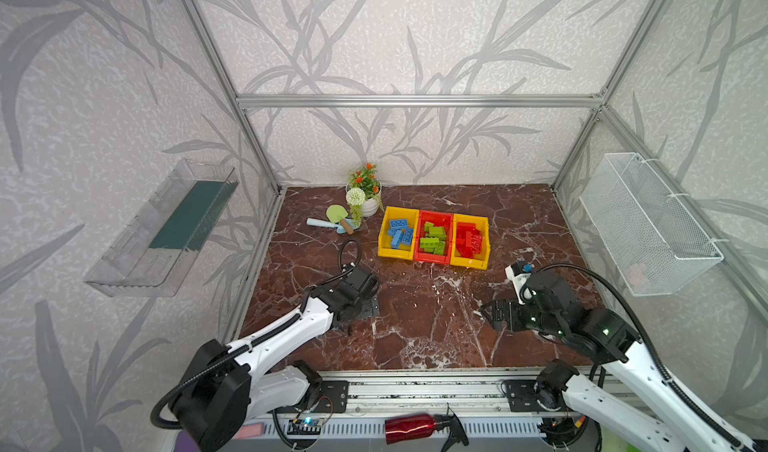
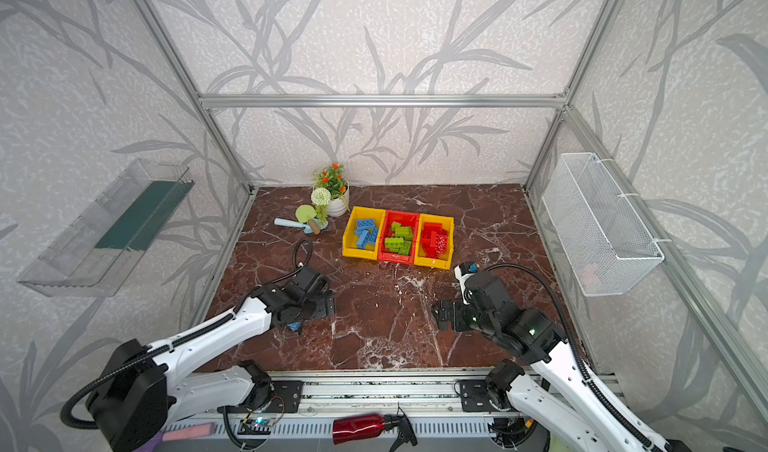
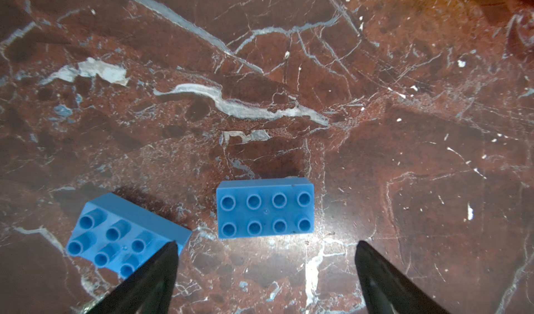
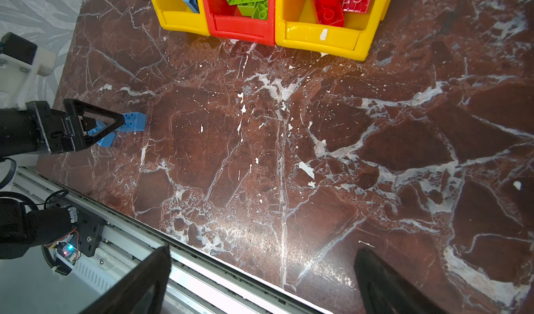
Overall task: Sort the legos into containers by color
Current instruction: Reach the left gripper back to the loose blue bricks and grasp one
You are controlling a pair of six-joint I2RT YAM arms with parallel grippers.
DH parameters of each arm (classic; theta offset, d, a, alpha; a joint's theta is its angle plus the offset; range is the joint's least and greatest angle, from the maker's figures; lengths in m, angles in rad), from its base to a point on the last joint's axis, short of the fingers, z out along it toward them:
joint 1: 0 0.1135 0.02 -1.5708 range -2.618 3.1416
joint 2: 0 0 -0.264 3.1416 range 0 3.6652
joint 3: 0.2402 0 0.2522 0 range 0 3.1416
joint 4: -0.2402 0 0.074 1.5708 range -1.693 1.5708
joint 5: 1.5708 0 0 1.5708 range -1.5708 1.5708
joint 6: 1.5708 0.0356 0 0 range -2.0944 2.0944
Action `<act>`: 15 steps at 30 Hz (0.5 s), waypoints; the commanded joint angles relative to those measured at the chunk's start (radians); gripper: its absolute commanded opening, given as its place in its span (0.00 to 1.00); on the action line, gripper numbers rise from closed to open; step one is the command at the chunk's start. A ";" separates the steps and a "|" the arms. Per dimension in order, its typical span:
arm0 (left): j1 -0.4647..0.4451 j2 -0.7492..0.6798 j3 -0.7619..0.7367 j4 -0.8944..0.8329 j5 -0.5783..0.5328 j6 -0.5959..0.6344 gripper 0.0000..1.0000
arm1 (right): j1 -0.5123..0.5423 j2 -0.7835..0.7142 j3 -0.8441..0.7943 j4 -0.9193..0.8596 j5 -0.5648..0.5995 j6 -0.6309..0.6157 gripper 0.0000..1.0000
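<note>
Lying studs-up on the red marble bench (image 1: 415,337), a blue studded plastic 2x4 brick (image 3: 265,208) sat below the left tool (image 3: 266,243), whose jaws stood wide apart, holding nothing. A second blue plastic brick (image 3: 124,234) lay skewed beside it, both near eight o'clock on the bench. At twelve o'clock, one yellow plastic bin (image 1: 395,253) held blue bricks (image 1: 399,233), the red bin (image 1: 430,258) lime green bricks (image 1: 434,238), the other yellow bin (image 1: 469,263) red bricks (image 1: 469,238). The right tool (image 4: 263,249) hovered at four o'clock, spread and empty.

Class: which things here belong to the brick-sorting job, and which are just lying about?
Job: loose blue bricks, yellow bins, red bin, sorted bricks.
Lying about: flower pot, toy shovel, wire basket, clear tray, spray bottle.
</note>
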 commanded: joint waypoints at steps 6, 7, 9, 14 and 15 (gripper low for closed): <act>-0.004 0.152 0.070 0.027 -0.038 -0.016 0.90 | 0.008 0.021 -0.010 0.008 0.020 0.013 0.99; -0.004 0.168 0.073 0.031 -0.037 -0.018 0.86 | 0.008 0.023 -0.009 0.005 0.023 0.012 0.99; -0.004 0.194 0.078 0.034 -0.038 -0.026 0.78 | 0.009 0.025 -0.010 0.003 0.025 0.013 0.99; -0.004 0.220 0.061 0.045 -0.043 -0.040 0.68 | 0.008 0.018 -0.013 -0.004 0.033 0.013 0.99; -0.004 0.224 0.057 0.049 -0.049 -0.042 0.68 | 0.008 0.019 -0.014 -0.004 0.034 0.013 0.99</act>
